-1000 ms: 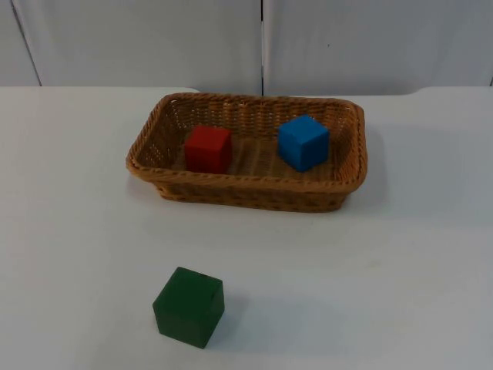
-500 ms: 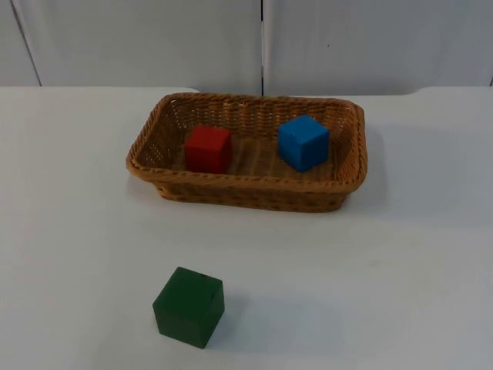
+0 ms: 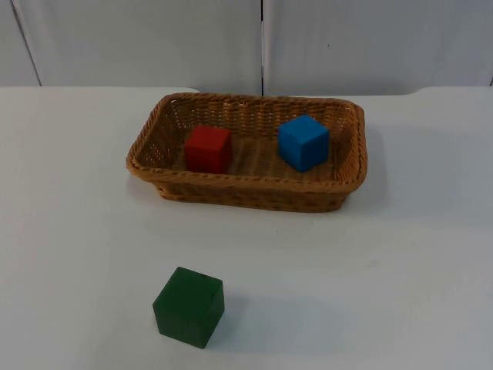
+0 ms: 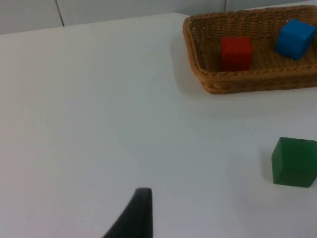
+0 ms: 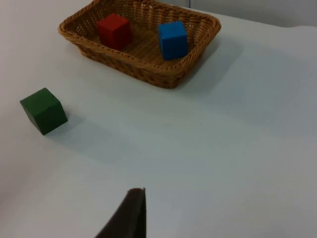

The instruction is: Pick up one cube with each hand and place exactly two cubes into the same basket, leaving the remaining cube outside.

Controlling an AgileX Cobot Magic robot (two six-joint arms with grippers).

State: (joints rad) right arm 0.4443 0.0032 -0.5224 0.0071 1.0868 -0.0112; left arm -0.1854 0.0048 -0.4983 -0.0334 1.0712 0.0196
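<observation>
The white tabletop carries my brown woven wicker basket near the grey partition wall. Inside it sit the red cube and the blue cube, well apart. The green cube stands outside — on bare tabletop. My left end effector and right end effector both wait back from the cubes — open or shut, I cannot tell.
</observation>
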